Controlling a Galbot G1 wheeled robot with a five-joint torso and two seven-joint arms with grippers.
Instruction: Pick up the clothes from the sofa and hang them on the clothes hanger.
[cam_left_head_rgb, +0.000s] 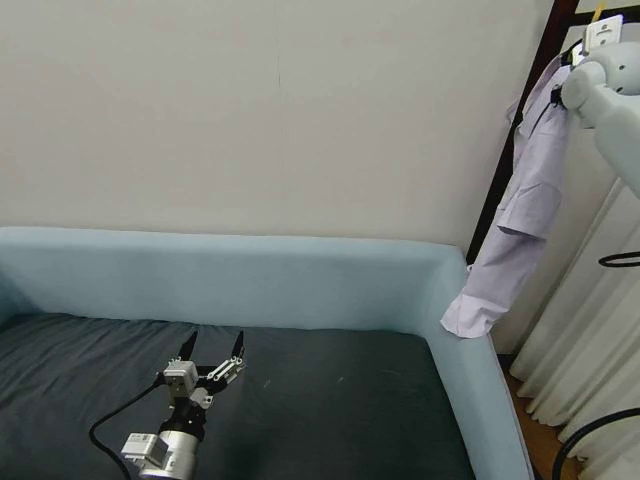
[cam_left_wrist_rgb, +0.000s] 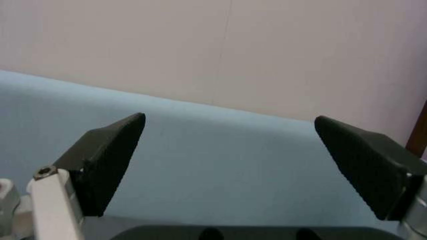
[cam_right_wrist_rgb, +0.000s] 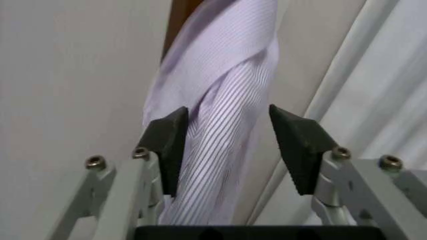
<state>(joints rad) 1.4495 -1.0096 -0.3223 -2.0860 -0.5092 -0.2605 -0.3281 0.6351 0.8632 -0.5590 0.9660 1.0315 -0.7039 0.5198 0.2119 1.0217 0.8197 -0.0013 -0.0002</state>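
2 grippers are working apart. Left gripper (cam_left_head_rgb: 215, 340) is hovering low over the dark seat cushion (cam_left_head_rgb: 350, 400) of the light blue sofa (cam_left_head_rgb: 250, 280), fingers spread wide, gripping nothing. Right arm (cam_left_head_rgb: 612, 90) is reaching up at the far right. Right gripper (cam_right_wrist_rgb: 227, 117) is facing the striped lavender shirt (cam_left_head_rgb: 520, 200), fingers spread, with fabric showing between them. Shirt is hanging on the dark stand (cam_left_head_rgb: 488, 215) near the white curtain (cam_left_head_rgb: 590, 330), its lower end dangling by the sofa's right corner.
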